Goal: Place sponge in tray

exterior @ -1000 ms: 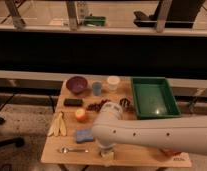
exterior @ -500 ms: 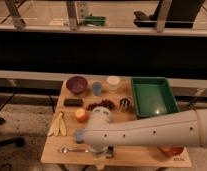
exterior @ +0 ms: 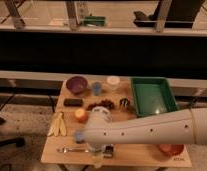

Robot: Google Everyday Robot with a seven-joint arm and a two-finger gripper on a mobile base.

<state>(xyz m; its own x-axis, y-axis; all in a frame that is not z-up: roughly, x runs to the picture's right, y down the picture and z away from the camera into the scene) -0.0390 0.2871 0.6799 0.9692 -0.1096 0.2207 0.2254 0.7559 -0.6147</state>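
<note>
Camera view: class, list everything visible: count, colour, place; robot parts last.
Wooden table: one, tan, centre.
Green plastic tray: one, green, right rear.
Purple bowl: one, purple, left rear.
Blue cup: one, blue, beside bowl.
White cup: one, white, rear centre.
Metal can: one, grey, left of tray.
Black rectangular block: one, black, before bowl.
Round orange fruit: one, orange, left middle.
Yellow banana bunch: one, yellow, left edge.
Blue sponge: one, blue, left front, beside arm.
Metal fork: one, silver, front left.
White robot arm: one, white, across front.
Gripper: one, white, front edge, right of fork.
</note>
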